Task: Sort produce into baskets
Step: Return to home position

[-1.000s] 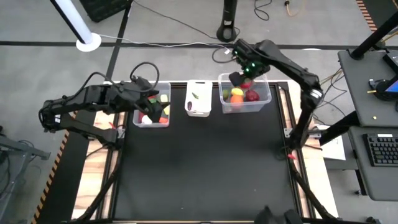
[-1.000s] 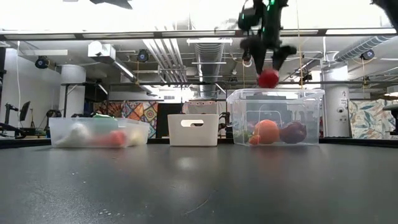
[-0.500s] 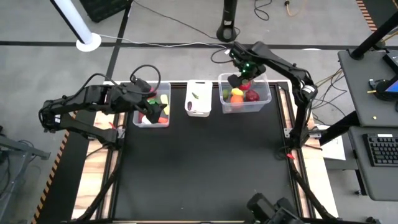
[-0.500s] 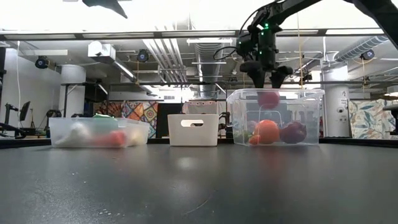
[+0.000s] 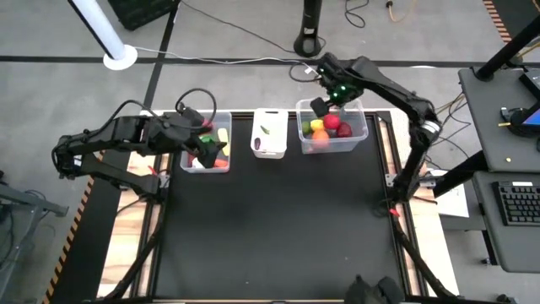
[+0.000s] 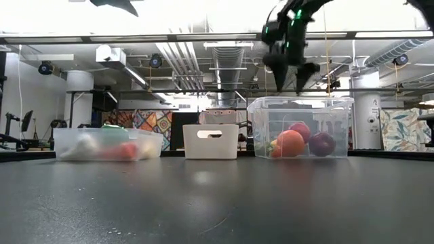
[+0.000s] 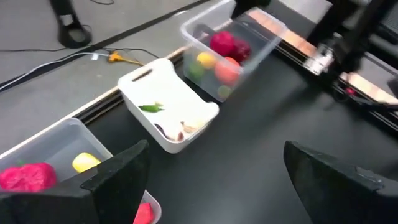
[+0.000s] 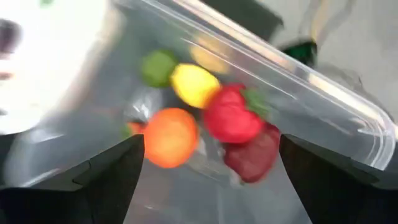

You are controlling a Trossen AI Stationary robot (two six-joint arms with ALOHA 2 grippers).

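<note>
My right gripper (image 5: 321, 106) hangs open and empty above the far-left part of the wider clear tub (image 5: 365, 122); it also shows in the low view (image 6: 291, 71) above the rim. In that tub lie a red fruit with a green top (image 8: 231, 118), an orange (image 8: 169, 137), a yellow lemon (image 8: 194, 85), a lime (image 8: 157, 67) and a dark red piece (image 8: 255, 155). My left gripper (image 5: 207, 148) is open and empty over the smaller clear tub (image 5: 187, 165), which holds red, yellow and green pieces. The white tub (image 5: 268, 152) stands between the two, with a green chili (image 7: 151, 107) and pale pieces inside.
The three tubs stand in a row along the table's far edge. The black tabletop (image 5: 278, 228) stretches from them to the near edge. A wooden side rail with a cable (image 7: 323, 56) runs along the table's right edge.
My right gripper has let go of the red fruit, which has fallen into the wider clear tub and now rests beside the orange. The gripper has then risen a little above the tub's rim.
</note>
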